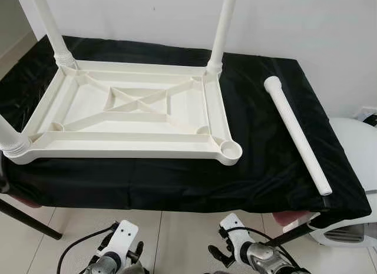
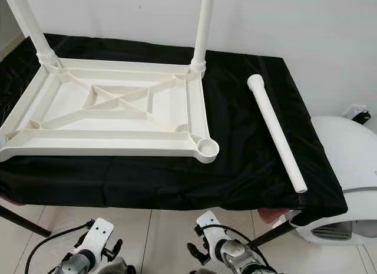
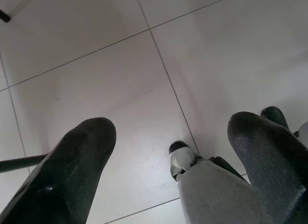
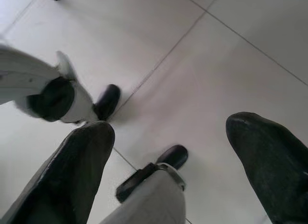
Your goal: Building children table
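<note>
Upturned tabletop (image 1: pixel 135 112) on black cloth (image 1: pixel 259 162), loose leg (image 1: pixel 297 134) beside, left pincer (image 3: pixel 168 166) and right pincer (image 4: pixel 168 161) apart

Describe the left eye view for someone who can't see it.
An upside-down white table top lies on a black-covered table with three legs fitted; a fourth leg lies loose beside it, and its corner socket is empty.

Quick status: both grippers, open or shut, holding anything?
Left gripper: open, empty, hanging low over the floor tiles.
Right gripper: open, empty, also low over the floor.
</note>
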`<state>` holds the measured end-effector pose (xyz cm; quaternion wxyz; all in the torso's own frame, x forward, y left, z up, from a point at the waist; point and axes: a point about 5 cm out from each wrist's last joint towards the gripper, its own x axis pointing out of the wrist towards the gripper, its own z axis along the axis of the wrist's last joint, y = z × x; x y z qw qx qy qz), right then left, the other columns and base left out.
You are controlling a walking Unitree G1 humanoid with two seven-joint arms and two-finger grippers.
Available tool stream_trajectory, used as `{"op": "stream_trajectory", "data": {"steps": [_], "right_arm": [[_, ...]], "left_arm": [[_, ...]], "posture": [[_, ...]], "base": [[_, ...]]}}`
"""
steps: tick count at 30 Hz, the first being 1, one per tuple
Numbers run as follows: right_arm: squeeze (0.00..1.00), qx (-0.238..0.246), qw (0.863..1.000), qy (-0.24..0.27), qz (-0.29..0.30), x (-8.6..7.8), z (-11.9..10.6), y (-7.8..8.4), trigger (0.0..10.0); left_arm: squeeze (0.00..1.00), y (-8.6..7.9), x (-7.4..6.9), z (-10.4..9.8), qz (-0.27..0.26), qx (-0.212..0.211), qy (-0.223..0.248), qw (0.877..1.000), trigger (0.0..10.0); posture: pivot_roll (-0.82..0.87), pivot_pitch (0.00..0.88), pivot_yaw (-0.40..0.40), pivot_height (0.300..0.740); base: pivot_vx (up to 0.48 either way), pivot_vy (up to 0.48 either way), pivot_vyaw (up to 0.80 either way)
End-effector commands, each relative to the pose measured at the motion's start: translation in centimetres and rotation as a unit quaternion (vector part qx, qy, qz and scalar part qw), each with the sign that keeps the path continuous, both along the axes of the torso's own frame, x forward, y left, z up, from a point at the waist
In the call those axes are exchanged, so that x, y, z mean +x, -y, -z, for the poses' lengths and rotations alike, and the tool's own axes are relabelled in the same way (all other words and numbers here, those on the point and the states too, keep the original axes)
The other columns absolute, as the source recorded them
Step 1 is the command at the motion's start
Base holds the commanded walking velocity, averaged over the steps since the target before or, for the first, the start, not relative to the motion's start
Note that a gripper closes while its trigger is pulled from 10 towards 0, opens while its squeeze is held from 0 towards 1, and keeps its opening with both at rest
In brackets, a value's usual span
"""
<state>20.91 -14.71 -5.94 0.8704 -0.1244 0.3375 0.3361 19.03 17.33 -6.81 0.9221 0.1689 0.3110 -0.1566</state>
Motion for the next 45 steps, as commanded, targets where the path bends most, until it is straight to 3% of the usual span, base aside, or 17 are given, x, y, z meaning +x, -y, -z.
{"op": "stream_trajectory", "data": {"steps": [1,4,6,9,13,19,21,22,25,34,40,45], "right_arm": [[0.0,0.017,0.999,-0.014,-0.038,-0.8,0.1,0.5,10.0],[0.0,0.033,0.998,-0.018,-0.052,-0.9,-0.1,0.6,10.0],[0.0,0.068,0.992,-0.028,-0.101,-1.4,-0.4,0.5,10.0],[0.0,0.091,0.987,-0.033,-0.129,-1.6,-0.7,0.5,10.0],[0.0,0.157,0.97,-0.036,-0.181,-1.7,-1.8,0.5,10.0],[0.0,0.192,0.96,-0.033,-0.202,-1.5,-2.6,0.4,10.0],[0.0,0.228,0.945,-0.025,-0.232,-1.3,-4.0,0.3,10.0],[0.0,0.228,0.945,-0.025,-0.232,-1.3,-4.0,0.3,10.0],[0.0,0.259,0.926,-0.023,-0.275,-1.5,-5.7,0.2,10.0],[0.0,0.294,0.901,-0.02,-0.318,-1.1,-8.6,0.0,10.0],[0.0,0.302,0.892,-0.026,-0.335,-1.1,-9.4,-0.2,10.0],[0.0,0.311,0.874,-0.038,-0.372,-1.0,-11.5,-0.1,10.0]], "left_arm": [[0.0,1.6,-1.7,0.4,0.156,-0.082,-0.068,0.982,10.0],[0.0,1.9,-2.0,0.4,0.177,-0.087,-0.069,0.978,10.0],[0.0,2.4,-2.6,0.1,0.223,-0.103,-0.061,0.967,10.0],[0.0,2.7,-2.9,-0.1,0.248,-0.113,-0.057,0.96,10.0],[0.0,3.3,-2.7,-1.3,0.302,-0.134,-0.015,0.944,10.0],[0.0,3.9,-2.5,-2.4,0.326,-0.149,0.021,0.933,10.0],[0.0,4.5,-2.6,-4.1,0.355,-0.164,0.057,0.919,10.0],[0.0,4.5,-2.6,-4.1,0.355,-0.164,0.057,0.919,10.0],[0.0,5.0,-2.8,-6.0,0.389,-0.17,0.089,0.901,10.0],[0.0,5.6,-1.8,-9.1,0.381,-0.198,0.13,0.894,10.0],[0.0,6.0,-1.7,-10.0,0.388,-0.203,0.138,0.888,10.0],[0.0,5.6,-1.5,-11.6,0.409,-0.208,0.134,0.878,10.0]], "posture": [[0.08,0.119,-0.04,0.74],[0.08,0.119,-0.04,0.74],[0.08,0.141,-0.042,0.74],[0.08,0.15,-0.043,0.74],[0.08,0.172,-0.045,0.74],[0.07,0.177,-0.043,0.74],[0.07,0.185,-0.037,0.74],[0.07,0.185,-0.037,0.74],[0.07,0.183,-0.032,0.74],[0.08,0.17,-0.036,0.74],[0.09,0.164,-0.041,0.74],[0.09,0.151,-0.044,0.74]], "base": [[0.0,0.0,0.0],[0.0,0.0,0.0],[0.0,0.0,0.0],[0.0,0.0,0.0],[0.0,0.0,0.0],[0.0,0.0,0.0],[0.0,0.0,0.0],[0.0,0.0,0.0],[0.0,0.0,0.0],[0.0,0.0,0.0],[0.0,0.0,0.0],[0.0,0.0,0.0]]}}
